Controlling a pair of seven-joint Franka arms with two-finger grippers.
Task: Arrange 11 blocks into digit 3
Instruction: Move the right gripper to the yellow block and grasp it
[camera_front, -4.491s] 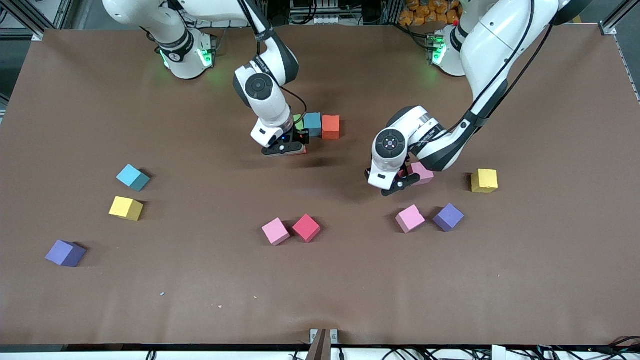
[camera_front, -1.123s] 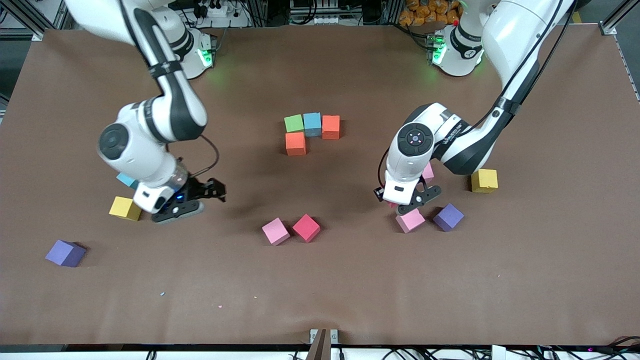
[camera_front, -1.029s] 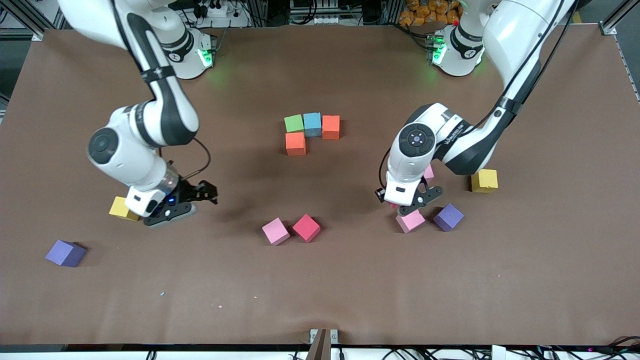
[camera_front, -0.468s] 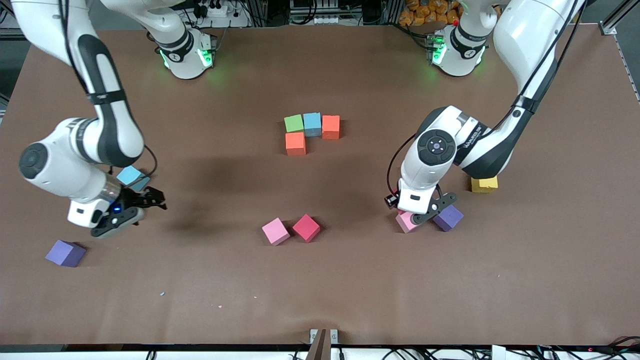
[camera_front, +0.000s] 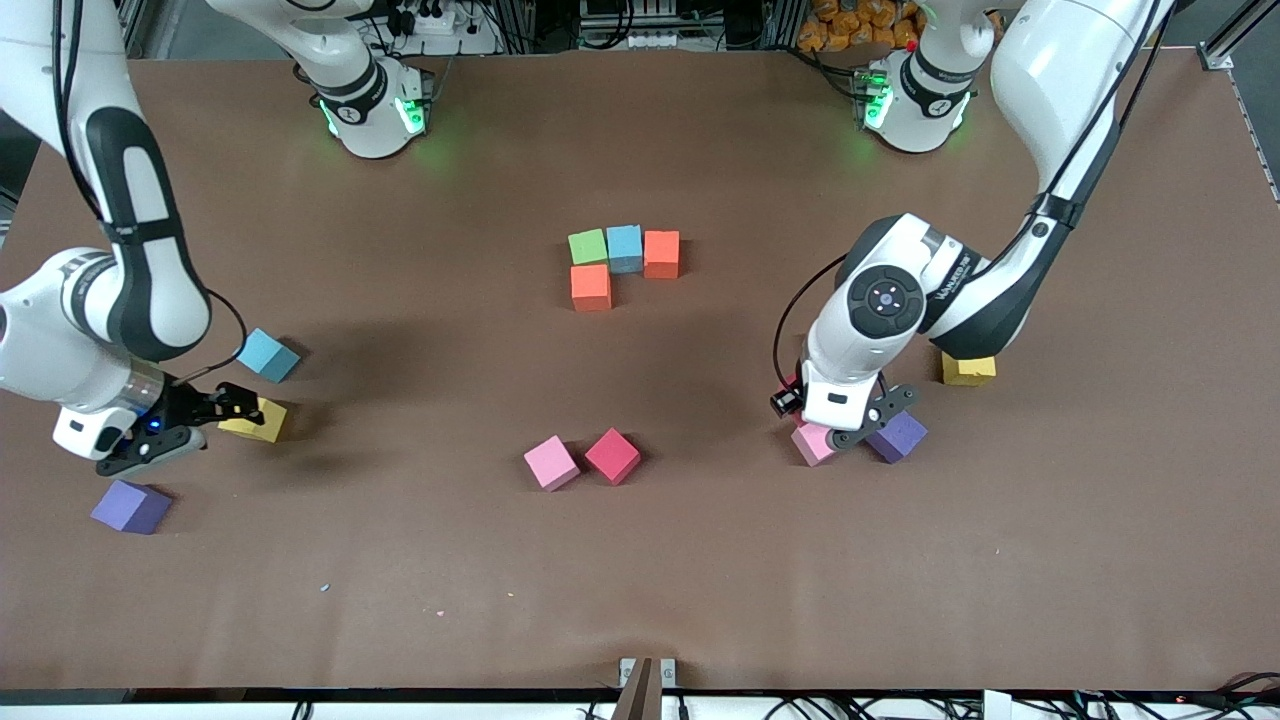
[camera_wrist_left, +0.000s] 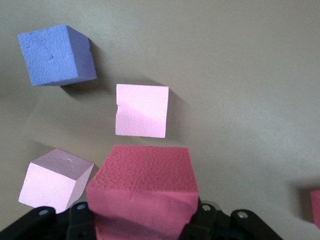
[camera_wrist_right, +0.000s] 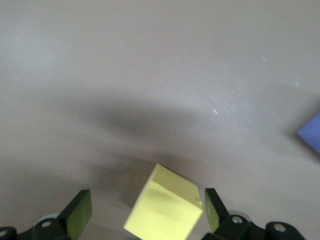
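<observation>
Four cubes (camera_front: 610, 265) grouped mid-table: green, blue, orange, orange. Left gripper (camera_wrist_left: 145, 227) clamped on a red cube (camera_wrist_left: 142, 192) above a pink cube (camera_front: 812, 443). Right gripper (camera_wrist_right: 145, 212) spread wide over a yellow cube (camera_wrist_right: 164, 210).

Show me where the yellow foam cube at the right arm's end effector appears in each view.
Front view: yellow foam cube just nearer the camera than the light-blue foam cube, by the open right end effector.
Right wrist view: between the fingers.
Left wrist view: not in it.
Shared landmark: purple foam cube.
</observation>
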